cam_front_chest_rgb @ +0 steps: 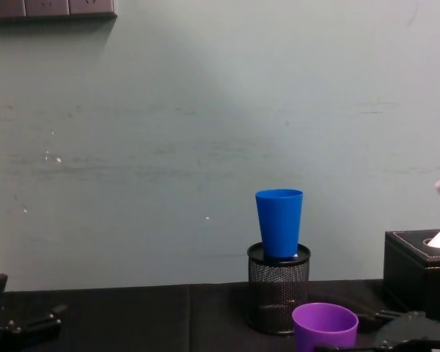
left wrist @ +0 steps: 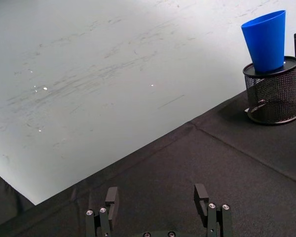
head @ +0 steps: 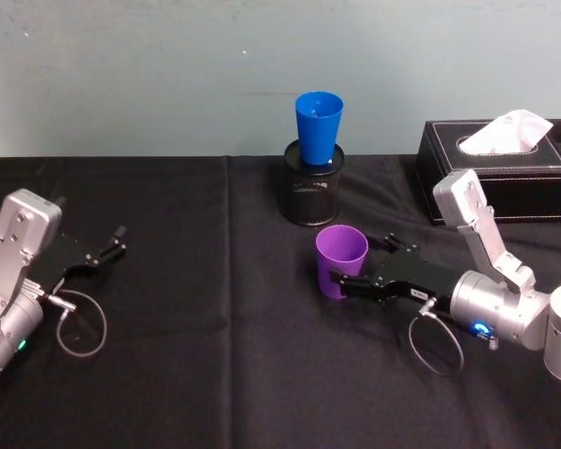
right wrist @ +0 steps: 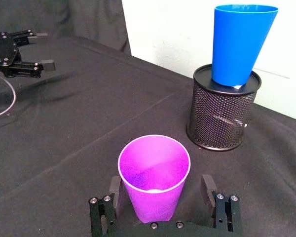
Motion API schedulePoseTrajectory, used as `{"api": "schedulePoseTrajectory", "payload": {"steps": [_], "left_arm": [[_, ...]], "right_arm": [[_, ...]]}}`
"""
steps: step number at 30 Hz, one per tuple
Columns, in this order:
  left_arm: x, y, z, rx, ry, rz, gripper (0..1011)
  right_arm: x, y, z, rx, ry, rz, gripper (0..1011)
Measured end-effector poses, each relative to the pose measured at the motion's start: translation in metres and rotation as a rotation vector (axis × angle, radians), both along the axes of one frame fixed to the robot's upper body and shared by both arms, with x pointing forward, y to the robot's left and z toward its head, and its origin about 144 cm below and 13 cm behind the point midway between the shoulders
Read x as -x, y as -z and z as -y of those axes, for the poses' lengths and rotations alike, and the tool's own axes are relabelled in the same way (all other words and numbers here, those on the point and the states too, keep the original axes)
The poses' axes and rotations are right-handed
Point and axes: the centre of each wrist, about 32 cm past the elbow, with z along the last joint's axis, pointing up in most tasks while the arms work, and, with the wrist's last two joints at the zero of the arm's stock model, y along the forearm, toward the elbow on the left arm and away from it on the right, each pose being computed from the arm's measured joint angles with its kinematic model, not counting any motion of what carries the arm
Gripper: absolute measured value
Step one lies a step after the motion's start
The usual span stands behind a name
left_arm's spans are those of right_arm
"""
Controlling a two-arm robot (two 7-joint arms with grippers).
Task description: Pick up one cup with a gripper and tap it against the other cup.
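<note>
Head view: I find the purple cup [head: 341, 260] upright on the black table [head: 215, 355], near the centre and in front of the mesh pen holder [head: 312, 192]. The blue cup [head: 319, 126] stands upright on the holder's closed top. The right gripper [head: 357, 262] reaches in from the right with one finger on each side of the purple cup. The left gripper [head: 120, 240] rests at the far left, well apart from both cups. A tissue box [head: 505, 178] sits at the back right.

Left wrist view: the left gripper [left wrist: 157, 197] has its fingers spread wide with only cloth between them.

Right wrist view: the right gripper [right wrist: 161, 183] is open. Its fingers [right wrist: 207, 183] flank the purple cup [right wrist: 154, 177] with a gap showing on both sides. The blue cup [right wrist: 240, 42] is beyond, apart from the purple one.

Chest view: the purple cup [cam_front_chest_rgb: 325, 326] sits low on the table, and the blue cup [cam_front_chest_rgb: 279, 222] stands higher, on the holder.
</note>
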Motion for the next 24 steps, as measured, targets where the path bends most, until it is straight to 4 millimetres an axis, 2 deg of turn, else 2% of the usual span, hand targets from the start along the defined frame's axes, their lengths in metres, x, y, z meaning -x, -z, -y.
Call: {"api": "schedulePoseTrajectory", "payload": {"steps": [15, 24], "left_arm": [[0.0, 0.0, 0.0, 0.0, 0.0, 0.0, 1000], [0.0, 0.0, 0.0, 0.0, 0.0, 0.0, 1000]], "right_arm": [[-0.008, 0.004, -0.012, -0.017, -0.008, 0.01, 994], [-0.009, 0.004, -0.013, -0.025, -0.004, 0.019, 784]]}}
